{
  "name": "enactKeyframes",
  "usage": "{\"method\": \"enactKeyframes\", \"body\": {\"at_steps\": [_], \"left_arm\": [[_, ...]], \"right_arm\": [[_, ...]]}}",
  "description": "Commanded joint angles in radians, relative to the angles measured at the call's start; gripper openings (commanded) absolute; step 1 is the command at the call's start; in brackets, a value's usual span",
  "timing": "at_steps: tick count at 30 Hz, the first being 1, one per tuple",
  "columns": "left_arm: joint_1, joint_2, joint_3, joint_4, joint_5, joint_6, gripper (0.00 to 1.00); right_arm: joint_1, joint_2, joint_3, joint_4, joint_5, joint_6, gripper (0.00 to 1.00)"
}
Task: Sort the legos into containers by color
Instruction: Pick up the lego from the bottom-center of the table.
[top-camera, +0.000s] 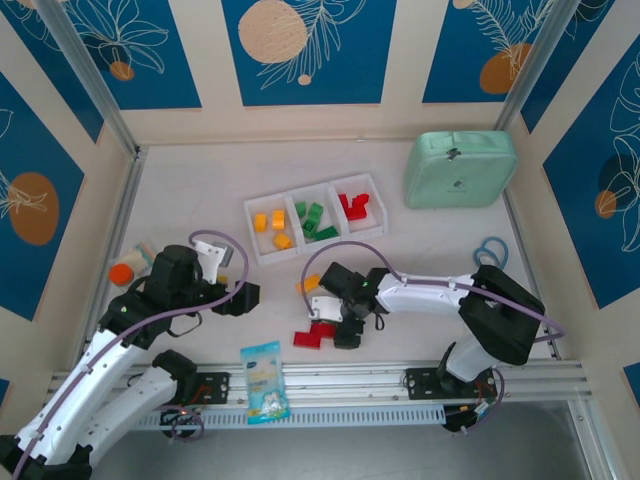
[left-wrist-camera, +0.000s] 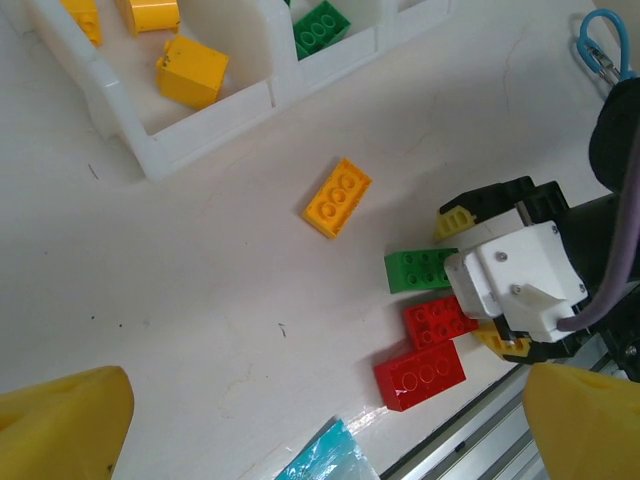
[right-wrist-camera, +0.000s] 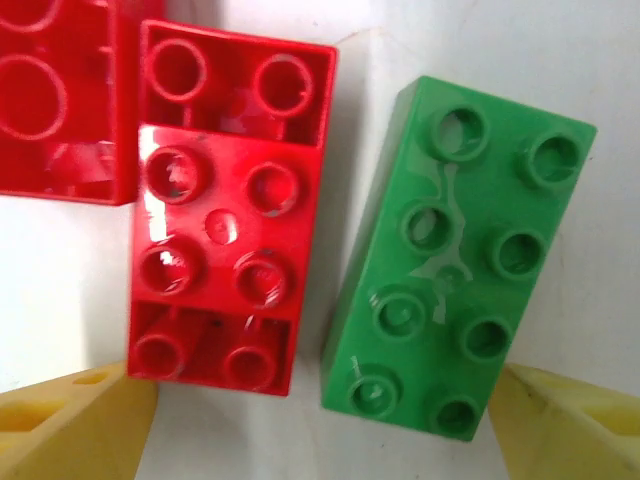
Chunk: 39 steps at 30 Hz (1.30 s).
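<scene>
**Right hand hangs over a green brick beside a part-filled tray**

The right hand (top-camera: 335, 318) hangs low over a cluster of loose bricks at the near middle of the worktop (top-camera: 180, 200). Its yellow fingers (right-wrist-camera: 575, 425) are spread apart and grip nothing. From its wrist, the green brick (right-wrist-camera: 455, 265) lies flat with its studs up. Its long axis runs from between the fingers up the frame, leaning slightly to the right, and its near end sits just beside one finger.

A red brick (right-wrist-camera: 225, 215) lies alongside it, almost parallel, with a narrow strip of worktop between the two. A second red brick (right-wrist-camera: 50, 100) lies just beside the first, hollow side up.

Between this cluster and the tray, an orange brick (left-wrist-camera: 337, 197) lies alone with its hollow side up. Its long axis is at a slant to the tray's near wall.

The white tray (top-camera: 253, 232) sits at mid-worktop, its three compartments in a row from left to right, slightly skewed. The left compartment holds three yellow-orange bricks (top-camera: 278, 218). The middle one holds green bricks (top-camera: 315, 213) and the right one holds red bricks (top-camera: 352, 205), so each colour has its own compartment.

The left hand (left-wrist-camera: 325, 410) hovers to the left of the loose bricks, its fingers (left-wrist-camera: 60, 425) wide apart and holding nothing.

A mint-green case (top-camera: 460, 170) lies at the back right. A blue-and-white snack packet (top-camera: 265, 380) lies at the near edge between the arm bases.
</scene>
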Motion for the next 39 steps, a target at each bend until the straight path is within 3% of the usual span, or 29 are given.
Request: {"method": "enactKeyframes", "body": {"at_steps": [1, 23, 32, 37, 39], "left_arm": [[0.004, -0.014, 0.001, -0.005, -0.015, 0.018, 0.99], [0.004, -0.007, 0.001, -0.006, -0.019, 0.019, 0.99], [0.004, -0.007, 0.001, -0.007, -0.019, 0.018, 0.99], [0.004, -0.007, 0.001, -0.005, -0.017, 0.018, 0.99], [0.004, -0.007, 0.001, -0.005, -0.016, 0.019, 0.99]], "right_arm": [[-0.018, 0.013, 0.004, 0.044, 0.015, 0.010, 0.85], [-0.076, 0.060, 0.033, 0.120, 0.063, 0.045, 0.63], [-0.075, 0.046, 0.014, 0.135, 0.068, 0.042, 0.43], [-0.084, 0.026, 0.004, 0.143, 0.084, 0.046, 0.18], [-0.087, 0.023, 0.001, 0.143, 0.097, 0.048, 0.16]]}}
